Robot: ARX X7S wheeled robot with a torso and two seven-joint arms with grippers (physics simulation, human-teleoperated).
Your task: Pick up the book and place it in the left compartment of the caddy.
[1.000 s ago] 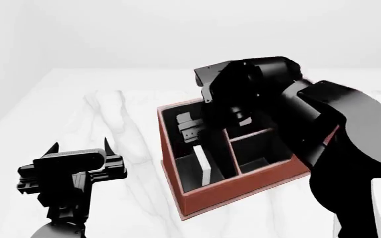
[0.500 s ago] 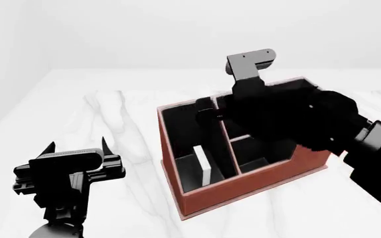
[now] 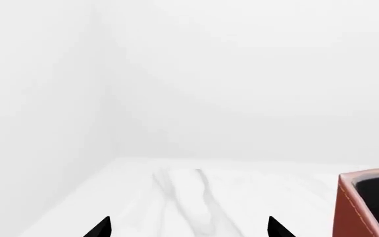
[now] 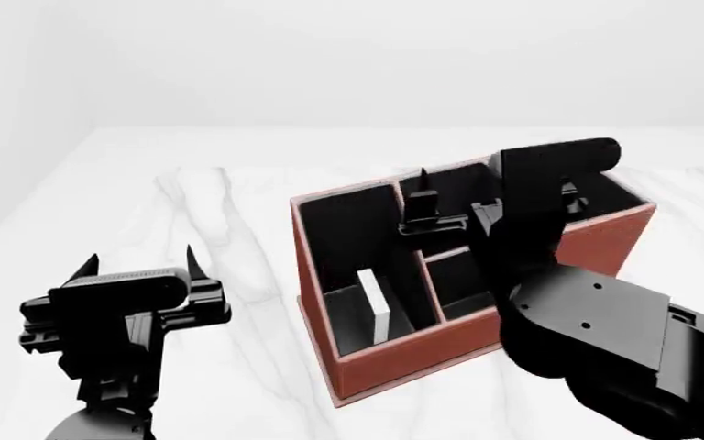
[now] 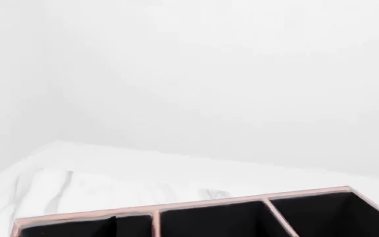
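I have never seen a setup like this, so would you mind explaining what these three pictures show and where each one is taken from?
These are simulator renders of a two-armed robot at a white marble table. The wide picture comes from a camera on its head, looking down over both arms. The other two come from cameras near each wrist. On the table stands a reddish-brown caddy with black-lined slots. The book, showing its white page edges, already stands in the long left compartment. The left pincer is open and holds nothing, off to the side. The right pincer hangs above the caddy; whether it is open is hard to tell.

White marble table (image 4: 217,229) w/ grey veins; only caddy (image 4: 450,353) sits directly on it, apparently flat.
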